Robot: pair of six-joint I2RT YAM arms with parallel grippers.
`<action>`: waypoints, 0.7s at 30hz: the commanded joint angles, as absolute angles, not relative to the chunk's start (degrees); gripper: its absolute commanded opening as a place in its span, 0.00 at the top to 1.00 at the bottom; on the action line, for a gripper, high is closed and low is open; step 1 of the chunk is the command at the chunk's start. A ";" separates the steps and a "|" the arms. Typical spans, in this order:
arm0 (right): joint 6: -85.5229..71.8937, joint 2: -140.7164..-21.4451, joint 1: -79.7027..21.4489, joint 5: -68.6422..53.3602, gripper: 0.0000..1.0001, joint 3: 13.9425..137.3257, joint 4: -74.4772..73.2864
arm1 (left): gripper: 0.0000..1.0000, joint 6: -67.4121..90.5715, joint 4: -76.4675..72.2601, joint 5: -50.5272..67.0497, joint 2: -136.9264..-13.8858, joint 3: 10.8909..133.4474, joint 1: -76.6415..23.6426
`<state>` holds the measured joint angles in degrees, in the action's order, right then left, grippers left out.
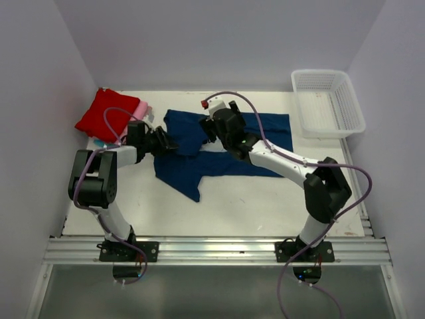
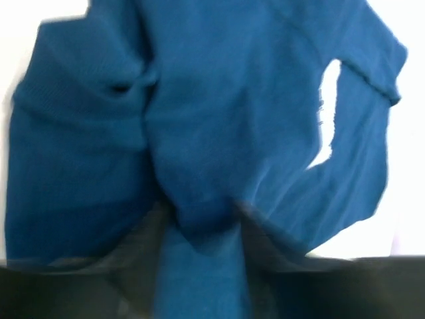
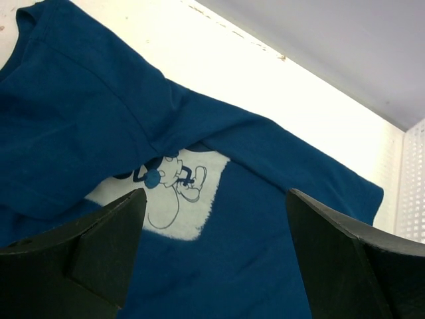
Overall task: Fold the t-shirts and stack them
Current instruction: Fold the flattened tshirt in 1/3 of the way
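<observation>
The navy blue t-shirt (image 1: 229,149) lies rumpled and partly folded in the middle of the table. Its pale cartoon print (image 3: 174,199) shows in the right wrist view. My left gripper (image 1: 166,143) is partly open around a bunched fold at the shirt's left edge, and cloth (image 2: 199,133) lies between its fingers (image 2: 262,242). My right gripper (image 1: 211,128) hovers open over the shirt's upper middle, and in its wrist view it (image 3: 216,196) holds nothing. A folded red t-shirt (image 1: 106,114) lies at the back left on a pink one (image 1: 141,109), with a teal edge (image 1: 99,143) showing beside them.
A white mesh basket (image 1: 327,103) stands at the back right corner. White walls close in the table on the left, back and right. The bare table (image 1: 252,206) runs in front of the shirt to the metal rail at the near edge.
</observation>
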<state>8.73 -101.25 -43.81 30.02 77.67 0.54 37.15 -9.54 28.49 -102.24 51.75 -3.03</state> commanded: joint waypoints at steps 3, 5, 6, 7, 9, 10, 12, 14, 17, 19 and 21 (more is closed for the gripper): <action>4.93 -92.74 -43.86 29.45 0.11 72.09 -4.04 | 0.09 37.44 -18.70 17.25 -92.39 44.84 -6.49; 4.49 -90.54 -43.86 28.48 0.11 70.32 -4.48 | 0.00 36.31 -22.14 11.88 -87.74 43.24 -7.99; 3.70 -88.44 -43.94 27.78 0.12 68.57 -4.74 | 0.00 35.95 -22.67 10.47 -87.02 43.76 -9.30; 3.26 -87.46 -43.86 27.25 0.17 67.77 -5.44 | 0.00 35.16 -23.28 9.85 -86.92 45.94 -9.66; 2.55 -85.53 -43.86 25.59 0.36 65.75 -6.32 | 0.00 34.46 -22.77 10.98 -90.69 50.07 -9.76; 2.37 -83.78 -43.77 23.14 0.67 65.31 -7.55 | 0.02 33.32 -20.76 13.07 -92.88 55.75 -9.76; 1.24 -80.97 -43.86 22.42 1.00 64.08 -9.13 | 0.34 32.52 -17.86 16.77 -100.70 61.93 -9.67; 0.44 -78.94 -43.94 20.75 1.00 62.41 -9.67 | 0.66 32.96 -17.23 20.91 -108.34 70.02 -9.67; -1.04 -75.24 -43.77 22.41 1.00 60.48 -11.68 | 1.00 33.66 -15.39 21.80 -117.14 79.08 -9.58; -1.84 -72.27 -43.77 22.59 1.00 59.33 -13.44 | 1.00 33.75 -13.01 22.67 -123.01 85.30 -9.49; -2.37 -70.15 -43.77 23.46 1.00 56.96 -13.97 | 1.00 34.19 -11.35 23.29 -126.20 89.71 -9.40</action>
<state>-0.01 -73.71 -43.83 23.00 58.96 -11.35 34.48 -14.87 20.75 -122.58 83.59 -9.78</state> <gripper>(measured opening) 0.010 0.004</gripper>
